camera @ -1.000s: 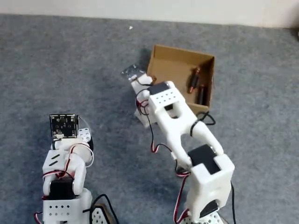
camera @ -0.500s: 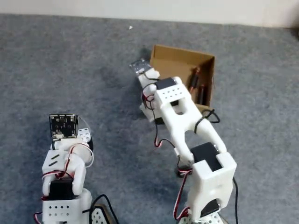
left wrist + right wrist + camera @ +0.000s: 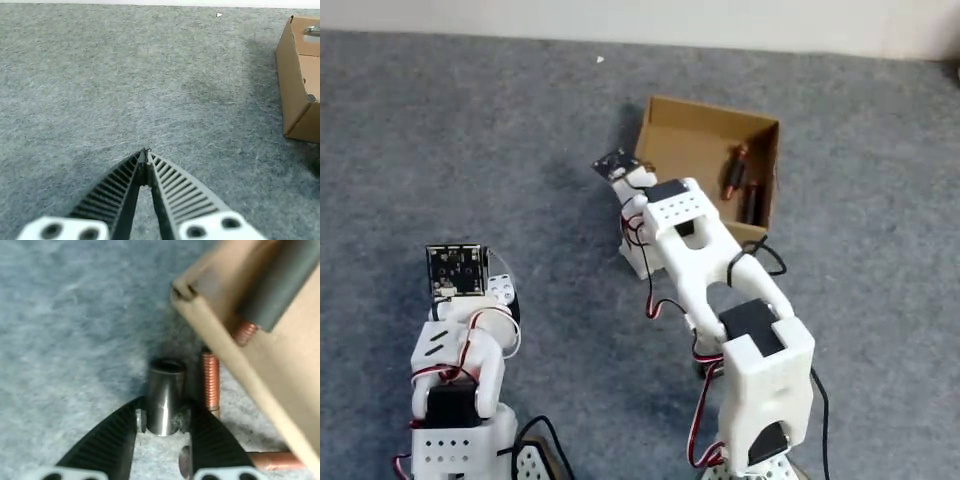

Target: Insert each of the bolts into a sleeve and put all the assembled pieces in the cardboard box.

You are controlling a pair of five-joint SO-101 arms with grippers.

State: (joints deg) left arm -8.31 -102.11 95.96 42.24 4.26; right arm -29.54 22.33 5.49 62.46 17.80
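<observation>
Cardboard box (image 3: 705, 125) near the surface's far edge holds two assembled pieces (image 3: 735, 172) against its right wall. The right gripper (image 3: 165, 412) sits just outside the box's left wall, jaws closing on an upright steel sleeve (image 3: 165, 395). There's a copper bolt (image 3: 210, 380) right beside it, and a second bolt (image 3: 272, 460) that's cut off. The left gripper (image 3: 145, 152) is over the near-left corner, jaws pressed together.

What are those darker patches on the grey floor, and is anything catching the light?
High view: a soft shadow falls on the carpet beside the cardboard box, probably from the raised arm. Left wrist view: the same dim patch lies near the box. Right wrist view: the sleeve carries a pale streak of glare, and the carpet darkens close to the box.
</observation>
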